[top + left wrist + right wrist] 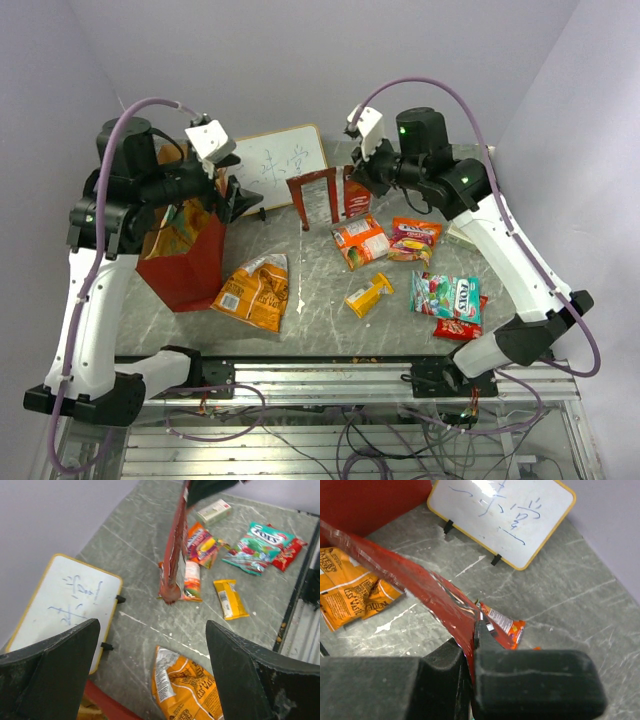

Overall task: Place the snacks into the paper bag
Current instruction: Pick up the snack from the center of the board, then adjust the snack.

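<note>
The red paper bag [185, 262] stands at the left with a packet inside. My left gripper [232, 195] is open and empty above its far right rim [100, 702]. My right gripper [362, 170] is shut on the red Doritos bag [357, 195], holding it in the air over the table's far middle; the bag hangs edge-on in the left wrist view [172, 555] and runs out of the shut jaws in the right wrist view [420, 585]. On the table lie an orange chip bag [257, 290], a yellow pack [368, 295], an orange pack [360, 240] and a teal-white candy bag [447, 295].
A whiteboard [275, 160] stands at the back. A dark red arch shape [315, 195] is part of the held bag. A small white box [460, 237] lies at the right, with a colourful pack [413, 238] and a red pack [460, 325] near it.
</note>
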Available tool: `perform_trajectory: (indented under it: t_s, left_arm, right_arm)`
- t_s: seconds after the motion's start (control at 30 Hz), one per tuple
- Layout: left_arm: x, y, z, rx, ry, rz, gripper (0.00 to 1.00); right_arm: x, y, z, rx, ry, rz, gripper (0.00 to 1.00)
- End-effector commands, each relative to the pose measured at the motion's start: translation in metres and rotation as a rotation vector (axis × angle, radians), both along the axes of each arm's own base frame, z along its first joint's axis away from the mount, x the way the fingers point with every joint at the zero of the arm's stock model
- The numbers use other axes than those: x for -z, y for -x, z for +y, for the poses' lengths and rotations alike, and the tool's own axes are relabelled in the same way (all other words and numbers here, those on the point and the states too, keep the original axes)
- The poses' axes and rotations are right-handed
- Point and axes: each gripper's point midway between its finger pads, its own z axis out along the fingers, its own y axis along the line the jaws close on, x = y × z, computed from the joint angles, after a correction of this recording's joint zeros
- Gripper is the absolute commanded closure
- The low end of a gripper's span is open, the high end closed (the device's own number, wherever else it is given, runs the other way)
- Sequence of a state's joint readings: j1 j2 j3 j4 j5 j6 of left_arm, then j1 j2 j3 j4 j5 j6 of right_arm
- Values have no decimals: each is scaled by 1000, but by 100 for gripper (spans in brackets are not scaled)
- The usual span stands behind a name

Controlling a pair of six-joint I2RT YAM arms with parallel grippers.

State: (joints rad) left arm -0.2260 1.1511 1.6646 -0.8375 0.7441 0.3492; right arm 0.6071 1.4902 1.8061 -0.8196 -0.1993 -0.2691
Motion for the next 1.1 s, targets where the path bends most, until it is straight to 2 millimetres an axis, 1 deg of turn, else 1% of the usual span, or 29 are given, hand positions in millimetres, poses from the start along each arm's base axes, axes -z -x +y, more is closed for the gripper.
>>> perform_trajectory:
  t_s: [0.0,0.13,0.17,0.27,0.4,0.53,0.67,0.83,0.93,1.07]
  left_arm:
    - [18,-4,-24,75,-34,4,2]
    - [29,-9,-44,117,-8,35,3]
    - [31,-12,-49,127,3,35,3]
    - [39,-17,-61,159,31,34,3]
    - [51,-17,-76,202,50,19,1]
    - [69,-16,-91,250,65,48,0]
    - [74,-21,-106,269,97,59,0]
    - [78,-29,-123,280,90,63,0]
    - [84,-27,-136,301,81,72,0]
    - [100,-19,-154,343,71,106,0]
  right_arm:
    - [-34,13,-17,24,-125,10,100]
    - [-41,14,-29,50,-166,19,100]
    - [-42,11,-38,75,-174,18,100]
    - [-46,7,-53,123,-210,25,100]
    - [-52,4,-70,167,-287,55,100]
    - [-53,3,-87,200,-365,89,100]
    - [-55,6,-92,195,-413,109,100]
    - [-58,9,-100,207,-458,119,100]
    - [-60,10,-104,220,-489,124,100]
    - [-60,8,-112,256,-534,142,100]
